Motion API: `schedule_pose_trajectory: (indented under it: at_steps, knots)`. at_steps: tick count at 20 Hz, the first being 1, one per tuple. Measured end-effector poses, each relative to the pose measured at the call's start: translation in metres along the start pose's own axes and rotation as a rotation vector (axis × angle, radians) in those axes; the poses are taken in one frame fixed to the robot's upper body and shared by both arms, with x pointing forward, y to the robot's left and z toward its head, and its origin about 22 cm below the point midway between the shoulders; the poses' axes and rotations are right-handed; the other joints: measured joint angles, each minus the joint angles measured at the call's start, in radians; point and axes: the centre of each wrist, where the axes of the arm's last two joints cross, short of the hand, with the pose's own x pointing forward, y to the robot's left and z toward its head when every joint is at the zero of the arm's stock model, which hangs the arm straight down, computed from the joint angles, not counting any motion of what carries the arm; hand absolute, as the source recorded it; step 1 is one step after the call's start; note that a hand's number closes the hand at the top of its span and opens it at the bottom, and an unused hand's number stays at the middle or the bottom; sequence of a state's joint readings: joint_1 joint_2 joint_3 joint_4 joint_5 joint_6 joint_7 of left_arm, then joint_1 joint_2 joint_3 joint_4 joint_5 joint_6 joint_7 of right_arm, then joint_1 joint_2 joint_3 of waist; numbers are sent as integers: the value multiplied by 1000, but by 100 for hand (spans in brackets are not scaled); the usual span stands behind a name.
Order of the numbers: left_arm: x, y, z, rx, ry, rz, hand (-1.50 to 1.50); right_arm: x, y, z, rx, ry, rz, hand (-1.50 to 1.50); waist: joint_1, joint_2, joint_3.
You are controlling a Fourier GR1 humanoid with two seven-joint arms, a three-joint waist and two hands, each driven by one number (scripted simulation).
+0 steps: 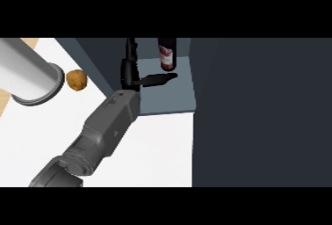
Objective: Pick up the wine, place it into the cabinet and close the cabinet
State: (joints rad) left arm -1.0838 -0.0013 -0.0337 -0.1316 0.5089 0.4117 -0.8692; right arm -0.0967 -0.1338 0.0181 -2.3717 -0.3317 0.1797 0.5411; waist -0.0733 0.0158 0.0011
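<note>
the wine (167, 55) stands inside the cabinet (175, 94), near the back of its grey shelf, upright as far as can be told. just beside it, to the view's left and a little nearer, is one hand (133, 72): fingers straight and reaching up into the cabinet, thumb sticking out toward the bottle, holding nothing. which arm it belongs to cannot be told. the dark door (259, 114) fills the right. out on the counter (39, 132) lie a potato (76, 80) and a grey cylinder (26, 72).
</note>
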Motion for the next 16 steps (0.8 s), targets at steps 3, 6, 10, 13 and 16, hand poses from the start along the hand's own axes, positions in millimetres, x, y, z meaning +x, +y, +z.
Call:
schedule_pose_trajectory:
  at_steps: [3,6,10,13,16]
  knots:
    - [-2,2,2,7,0,29,-150,-1,2,1,10,3,-7,-150,-4,-2,1]
    - [-2,1,3,7,14,65,-150,0,3,-1,7,5,-10,-150,-4,-4,-1]
    - [-5,3,7,6,7,107,-150,0,6,-1,10,7,-19,-150,-4,-8,0]
    - [-7,3,14,-1,14,129,-150,0,5,-2,-2,3,-21,-150,2,-11,-1]
    - [-17,8,29,8,39,145,-150,0,6,-2,-1,8,-24,-150,13,-12,-1]
